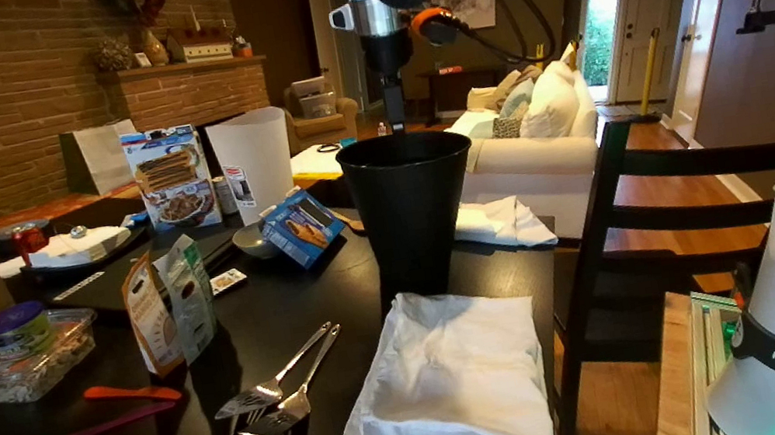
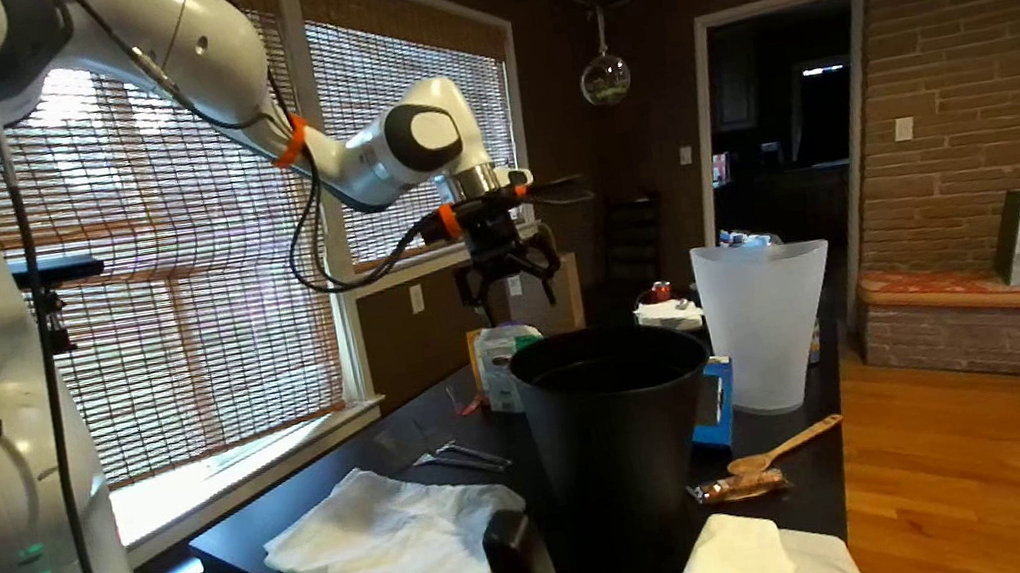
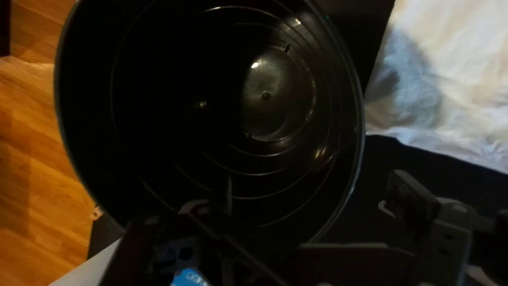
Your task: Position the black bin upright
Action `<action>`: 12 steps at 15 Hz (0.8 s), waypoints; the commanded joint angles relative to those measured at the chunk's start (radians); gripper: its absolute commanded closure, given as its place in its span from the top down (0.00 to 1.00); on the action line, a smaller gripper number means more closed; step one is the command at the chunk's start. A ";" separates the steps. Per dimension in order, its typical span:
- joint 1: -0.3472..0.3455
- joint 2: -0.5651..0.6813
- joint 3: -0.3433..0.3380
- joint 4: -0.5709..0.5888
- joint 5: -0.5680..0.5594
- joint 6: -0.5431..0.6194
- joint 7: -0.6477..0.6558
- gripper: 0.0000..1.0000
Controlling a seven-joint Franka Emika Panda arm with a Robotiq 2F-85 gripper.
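The black bin stands upright on the dark table, its wide mouth facing up. It shows in both exterior views, also here. In the wrist view I look down into the bin and see its ringed inside and round bottom. My gripper is open and empty, above the rim level and beyond the bin in that exterior view. It also hangs at the far rim in an exterior view. In the wrist view the gripper has one finger over the mouth and one outside the rim. No contact is visible.
A white cloth lies beside the bin. A white container, a blue box and pouches stand nearby. Metal servers and a wooden spoon lie on the table. A chair stands at the edge.
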 commanded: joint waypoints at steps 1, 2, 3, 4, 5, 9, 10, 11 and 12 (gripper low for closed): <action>-0.006 -0.025 0.003 0.089 -0.033 -0.036 0.167 1.00; -0.008 -0.024 0.005 0.119 -0.022 -0.067 0.216 1.00; -0.009 -0.023 0.006 0.147 -0.013 -0.106 0.260 1.00; -0.010 -0.020 0.008 0.176 -0.011 -0.146 0.307 1.00; -0.012 -0.017 0.008 0.203 -0.016 -0.181 0.355 1.00; -0.018 -0.017 0.001 0.264 -0.008 -0.226 0.463 1.00; -0.022 -0.015 0.000 0.279 -0.006 -0.238 0.488 1.00; -0.023 -0.014 -0.003 0.292 0.007 -0.245 0.502 1.00; -0.024 -0.013 -0.007 0.299 0.022 -0.232 0.521 1.00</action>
